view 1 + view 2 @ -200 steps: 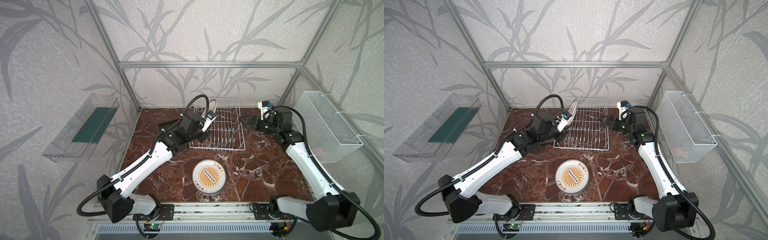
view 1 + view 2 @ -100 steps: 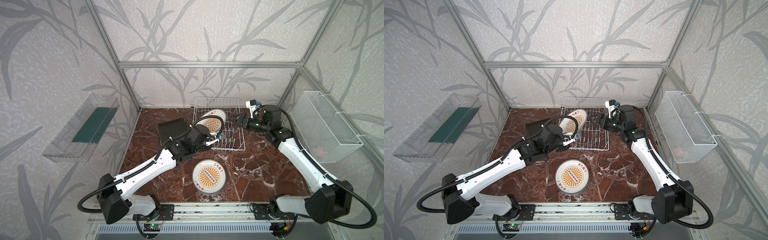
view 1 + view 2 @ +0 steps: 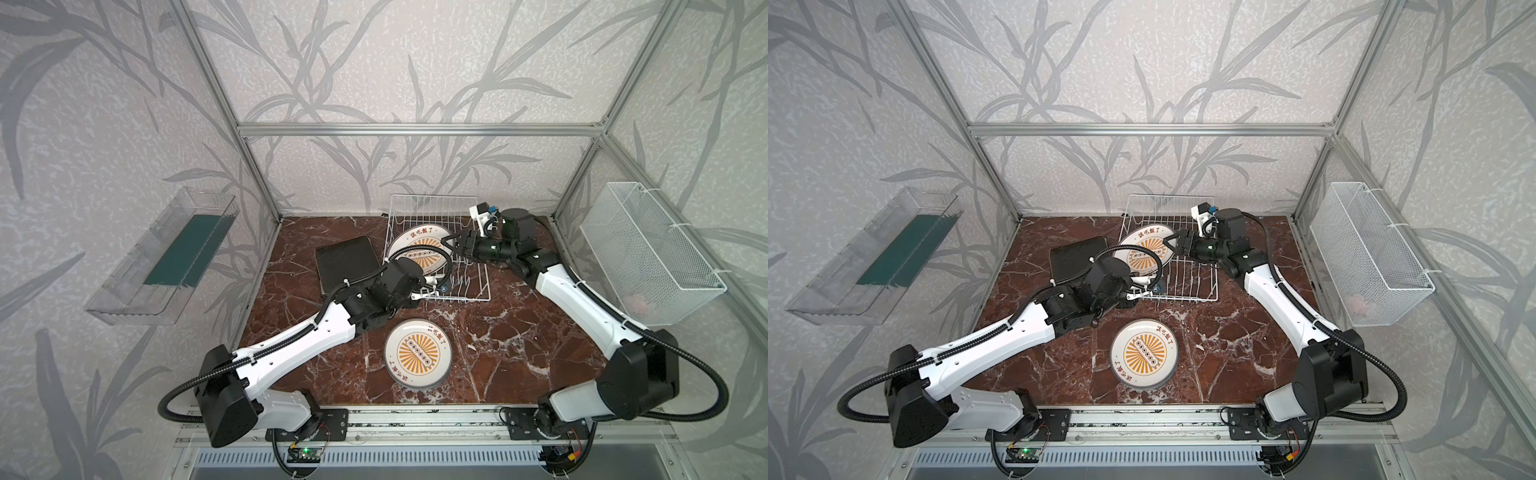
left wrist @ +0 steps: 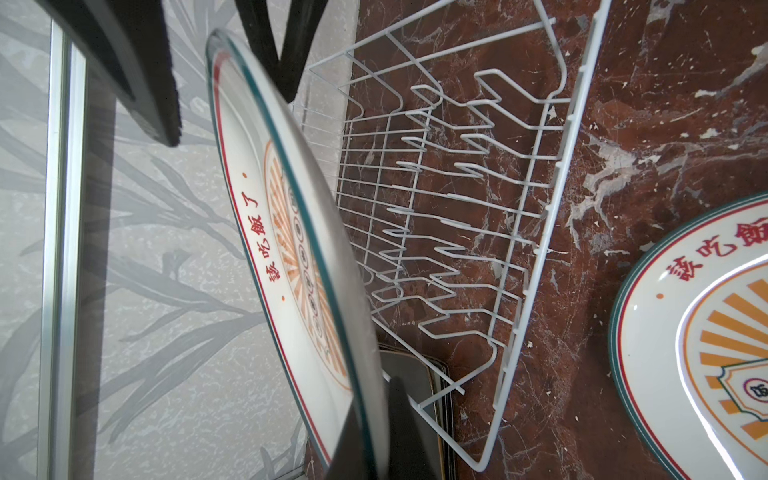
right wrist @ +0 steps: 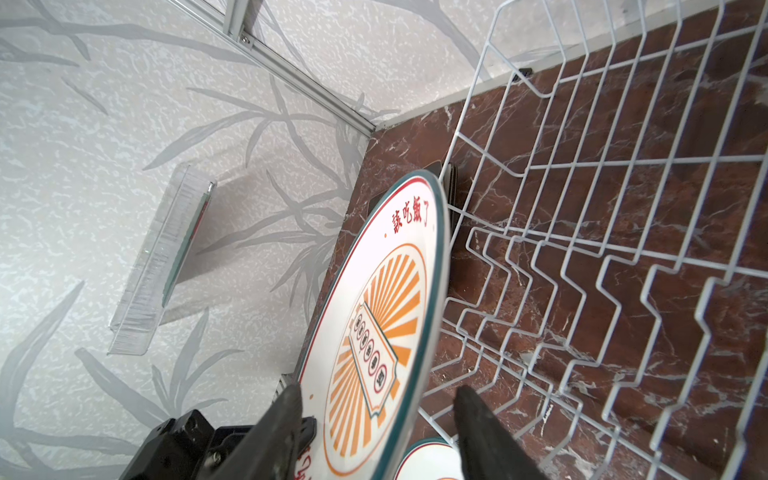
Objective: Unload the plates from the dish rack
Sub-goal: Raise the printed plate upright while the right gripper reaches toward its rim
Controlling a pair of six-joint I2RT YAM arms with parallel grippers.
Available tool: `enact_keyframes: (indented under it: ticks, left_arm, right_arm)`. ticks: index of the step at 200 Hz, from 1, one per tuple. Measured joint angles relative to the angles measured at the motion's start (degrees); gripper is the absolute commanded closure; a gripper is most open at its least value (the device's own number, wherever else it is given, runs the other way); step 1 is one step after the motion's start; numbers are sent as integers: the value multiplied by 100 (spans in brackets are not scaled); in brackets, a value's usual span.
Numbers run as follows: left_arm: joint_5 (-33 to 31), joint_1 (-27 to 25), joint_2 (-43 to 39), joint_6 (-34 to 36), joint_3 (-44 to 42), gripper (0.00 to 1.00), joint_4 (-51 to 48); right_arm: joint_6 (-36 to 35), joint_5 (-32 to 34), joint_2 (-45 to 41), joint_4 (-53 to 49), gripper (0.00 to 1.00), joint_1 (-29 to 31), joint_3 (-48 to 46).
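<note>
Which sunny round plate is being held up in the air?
The tilted plate above the dish rack, pinched by the left end effector. The other plate lies flat on the table.

We are seeing a white wire rack [image 3: 432, 210] on a red-brown, white-veined table [image 3: 519, 353]. Over the rack, a round plate [image 3: 419, 249] is showing an orange sunburst, red lettering and a green rim; so is the plate before the rack [image 3: 417, 353]. Beside the rack, a square plate [image 3: 345, 266] is showing black.

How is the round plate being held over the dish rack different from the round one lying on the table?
The held plate tilts steeply above the dish rack; the table plate lies flat, face up. The left gripper clamps the held plate; nothing touches the table plate. Both share an orange sunburst design.
</note>
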Motion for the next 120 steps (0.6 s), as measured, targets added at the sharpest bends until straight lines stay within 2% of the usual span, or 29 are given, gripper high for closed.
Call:
enact_keyframes:
  ticks: [16, 34, 85, 91, 120]
  left_arm:
    - [-57, -13, 11, 85, -26, 100, 39]
    - [-120, -26, 13, 177, -52, 100, 76]
    - [-466, -142, 13, 483, -522, 100, 669]
    - [-501, -153, 13, 485, -566, 96, 726]
    - [-588, -146, 13, 332, -629, 73, 942]
  right_arm:
    - [11, 2, 129, -87, 66, 37, 83]
    - [20, -22, 236, -184, 70, 68, 168]
    - [514, 59, 404, -400, 94, 61, 210]
    - [544, 57, 422, -422, 100, 57, 210]
    - [612, -17, 431, -278, 100, 11, 157]
